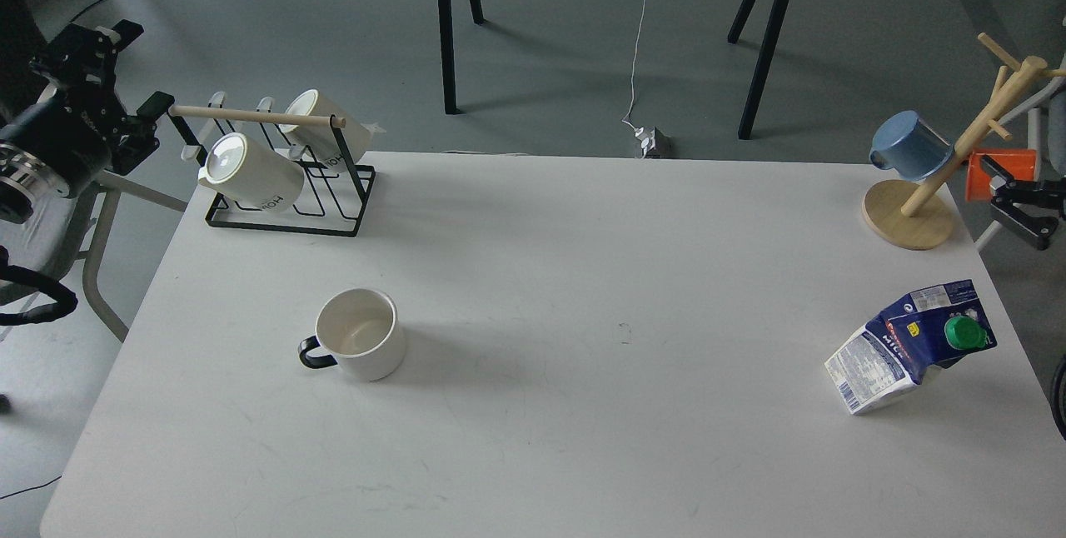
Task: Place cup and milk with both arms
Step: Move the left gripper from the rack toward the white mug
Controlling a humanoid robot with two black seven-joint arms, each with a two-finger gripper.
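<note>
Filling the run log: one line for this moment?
cup: upright, table left, free | milk: table right, free | left gripper: off-table, empty | right gripper: off-table, empty

White desk (583, 288) fills most of the frame, top matte with faint scuffs. Left of centre: the cup (361, 345), upright, black handle toward frame left. Lower right, near the desk edge: the milk (912, 346), upright. Upper left corner: black wire rack (287, 205) holding two white lettered mugs (254, 173). Upper right corner: wooden mug tree (908, 217) carrying a blue mug (909, 146).
</note>
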